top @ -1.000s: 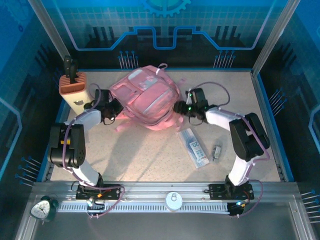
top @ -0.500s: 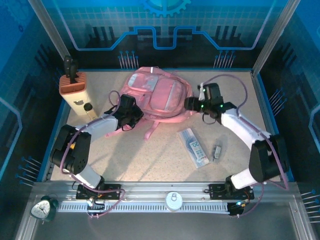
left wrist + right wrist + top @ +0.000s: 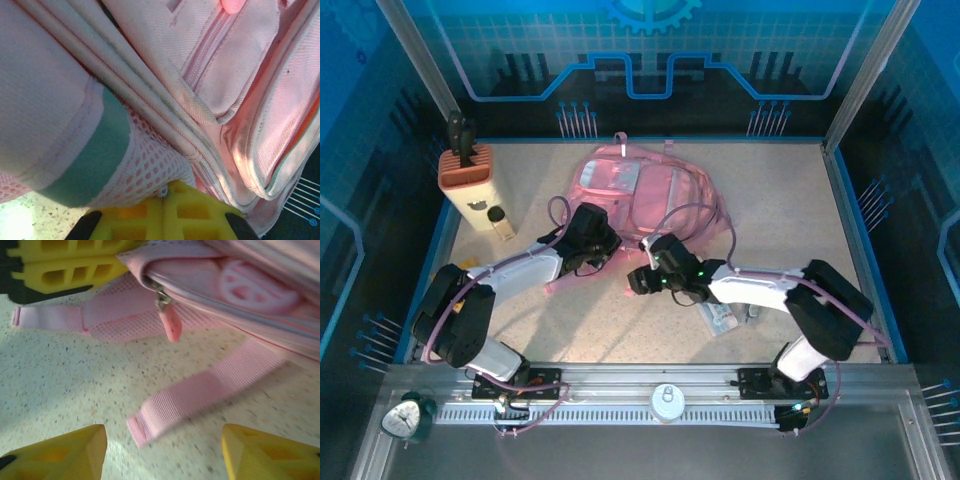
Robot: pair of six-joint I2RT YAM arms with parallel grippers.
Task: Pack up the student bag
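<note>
The student bag point(image 3: 640, 195) lies just beyond both pincers: left gripper point(image 3: 605, 244) pinched shut onto its mesh edge, right gripper point(image 3: 635, 282) gaping wide before a loose strap point(image 3: 200, 395). From above, they hide its near edge.

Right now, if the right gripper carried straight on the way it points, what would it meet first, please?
Probably the loose pink strap on the table just ahead of the right gripper; if it passes above that, the zipper pull on the student bag comes next. Height is unclear.
</note>
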